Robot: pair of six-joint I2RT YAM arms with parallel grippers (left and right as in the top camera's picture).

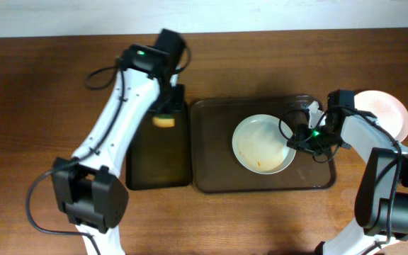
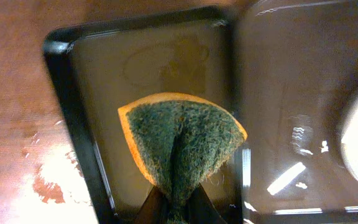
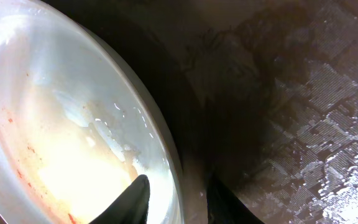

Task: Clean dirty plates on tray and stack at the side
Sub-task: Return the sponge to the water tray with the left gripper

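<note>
The only mark I find is a faint round stamp in the floor of the black tray (image 2: 73, 118), too dim to read. That tray lies just beside the tray (image 1: 211, 177), on the left arm's side.

Everything sits on a brown wooden table (image 1: 41, 92), with a pale strip of wall (image 1: 204, 14) beyond the tray's far edge. On the right wrist camera the tray floor is textured and beaded with water.

One plate (image 1: 261, 138) lies on the tray, toward the right arm's end, with orange-red smears in its bowl. A second plate (image 1: 384, 110) rests on the table past that end, partly hidden by the arm.

My left gripper (image 2: 174, 211) is clamped on a folded green-and-orange sponge (image 2: 182, 140) above the black tray. Its fingertips are cut off at the frame edge.

My right gripper (image 3: 178, 183) stands partly open, one finger inside the plate's rim and one outside. I cannot tell whether either touches it.
</note>
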